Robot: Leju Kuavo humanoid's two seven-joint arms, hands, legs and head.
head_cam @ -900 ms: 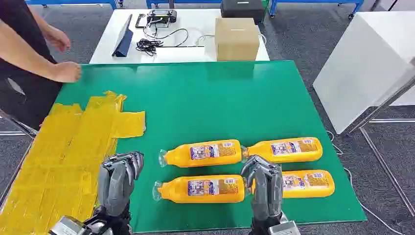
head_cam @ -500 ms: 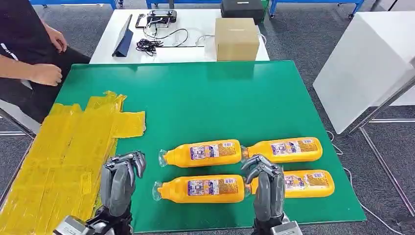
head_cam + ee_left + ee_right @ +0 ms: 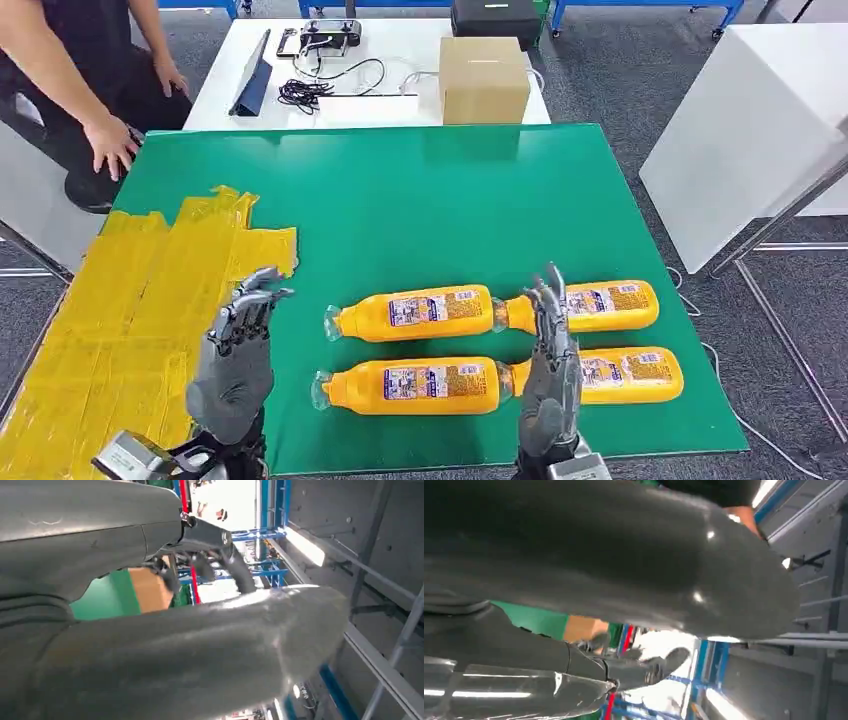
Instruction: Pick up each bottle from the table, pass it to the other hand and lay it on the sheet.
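Together on the green counter (image 3: 420, 210), four orange bottles lying on their sides in two rows of two, labels up, clear caps pointing toward the robot's left. Far row: left bottle (image 3: 412, 312) and right bottle (image 3: 585, 305), placed end to end, the right one's cap just at the left one's base. Near row: left bottle (image 3: 408, 386) and right bottle (image 3: 625, 375), likewise end to end. Just in front of the gap between the near pair, the right robot hand (image 3: 548, 370), raised upright with fingers straight and slightly apart, grasping nothing, partly covering the neck of the near right bottle and the cap of the far right one. To the left of the bottles, well apart from them, the left robot hand (image 3: 238, 355), also raised, fingers spread and released, holding nothing, poised at the edge of the yellow sheet (image 3: 130, 320). Yellow sheet crinkled, spread over the counter's left side, no bottle on it. At the counter's far left corner, a person's hand (image 3: 110, 146) resting on the edge. Beyond the green surface, a white table (image 3: 400, 100) carrying a cardboard box (image 3: 484, 80), a tablet (image 3: 252, 75), black cables (image 3: 305, 93) and a controller (image 3: 330, 38).
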